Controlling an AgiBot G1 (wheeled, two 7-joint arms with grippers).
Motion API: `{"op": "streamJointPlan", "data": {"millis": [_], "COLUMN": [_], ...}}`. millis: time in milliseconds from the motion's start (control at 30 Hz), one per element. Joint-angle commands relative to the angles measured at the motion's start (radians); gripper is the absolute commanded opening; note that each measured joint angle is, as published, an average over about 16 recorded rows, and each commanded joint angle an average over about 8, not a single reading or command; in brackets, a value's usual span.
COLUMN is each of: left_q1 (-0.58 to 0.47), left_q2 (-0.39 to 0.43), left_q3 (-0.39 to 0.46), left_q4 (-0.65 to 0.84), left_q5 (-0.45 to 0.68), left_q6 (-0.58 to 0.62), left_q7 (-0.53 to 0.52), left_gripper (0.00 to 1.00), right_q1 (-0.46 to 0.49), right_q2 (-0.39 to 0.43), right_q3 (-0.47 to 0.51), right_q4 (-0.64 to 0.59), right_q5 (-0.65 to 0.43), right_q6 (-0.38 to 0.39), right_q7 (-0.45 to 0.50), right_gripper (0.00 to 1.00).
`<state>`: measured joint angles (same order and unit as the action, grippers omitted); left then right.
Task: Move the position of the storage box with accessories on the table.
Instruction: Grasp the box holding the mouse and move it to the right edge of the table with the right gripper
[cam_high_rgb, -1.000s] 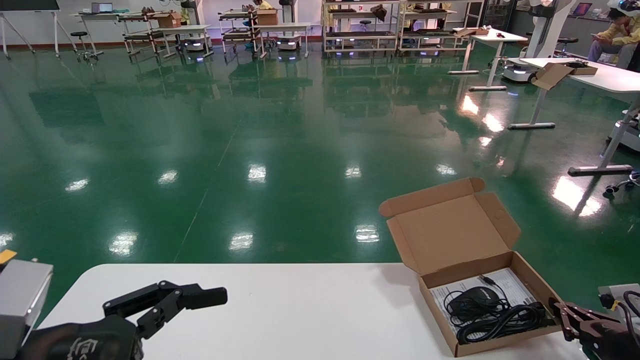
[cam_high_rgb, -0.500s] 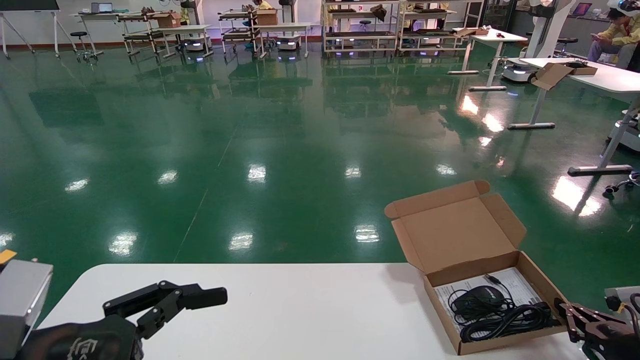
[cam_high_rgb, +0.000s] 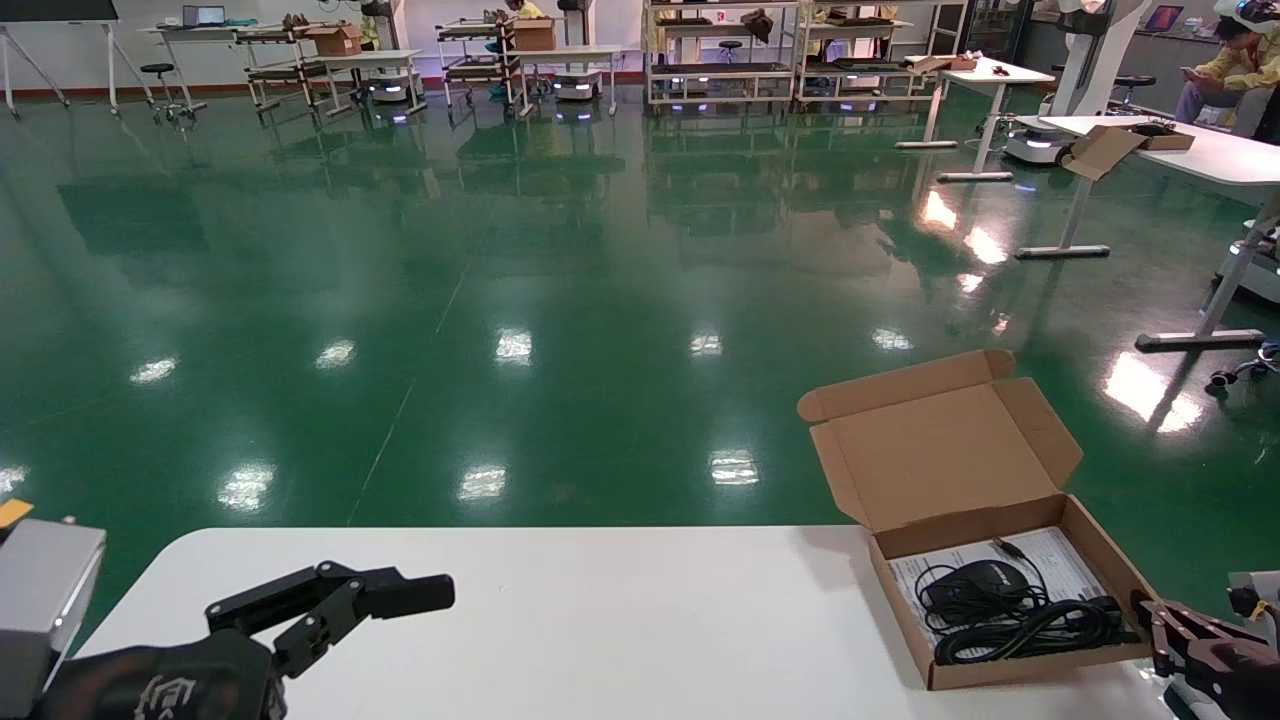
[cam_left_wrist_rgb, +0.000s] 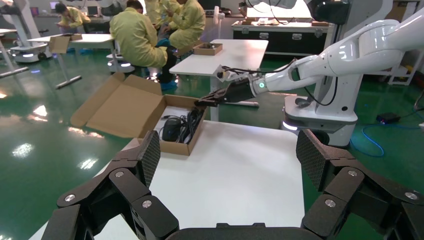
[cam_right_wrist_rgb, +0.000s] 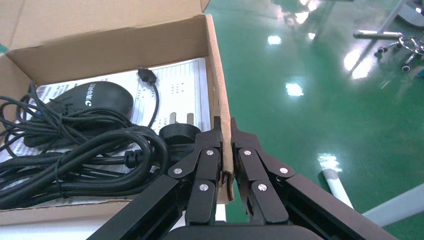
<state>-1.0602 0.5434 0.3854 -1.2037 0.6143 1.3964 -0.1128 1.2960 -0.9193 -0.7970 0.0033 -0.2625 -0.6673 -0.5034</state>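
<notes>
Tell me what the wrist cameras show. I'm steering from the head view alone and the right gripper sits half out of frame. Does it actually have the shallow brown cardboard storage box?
Observer: Yes. In the right wrist view the right gripper is shut on the side wall of the brown cardboard storage box, one finger inside and one outside.
Operator: Is it pinching any contents too?
Observer: No. Only cardboard shows between the fingers; the coiled black cable lies beside the inner one.
Operator: And the left gripper?
Observer: The left wrist view shows the left gripper open over the white table, with nothing between its fingers.
</notes>
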Motion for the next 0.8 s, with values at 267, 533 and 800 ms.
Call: {"op": "streamJointPlan", "data": {"millis": [267,533,800], "left_q1": [0.0,0.0,0.0], "left_q2": [0.0,0.0,0.0], "left_q3": [0.0,0.0,0.0], "left_q4": [0.0,0.0,0.0], "left_q5": [0.0,0.0,0.0], "left_q6": [0.0,0.0,0.0], "left_q7": [0.0,0.0,0.0], "left_gripper": [1.0,1.0,1.0], "right_q1": [0.016,0.028,0.012], "right_q2": [0.02,0.03,0.02], "right_q3": [-0.006,-0.018,-0.018], "right_q4": [-0.011,-0.02,-0.012], "right_q5": [-0.009,-0.026,-0.027], "right_q6": [0.016,0.039,0.037], "right_q7": [0.01,0.036,0.046], "right_gripper": [0.38,0.98,0.94]}}
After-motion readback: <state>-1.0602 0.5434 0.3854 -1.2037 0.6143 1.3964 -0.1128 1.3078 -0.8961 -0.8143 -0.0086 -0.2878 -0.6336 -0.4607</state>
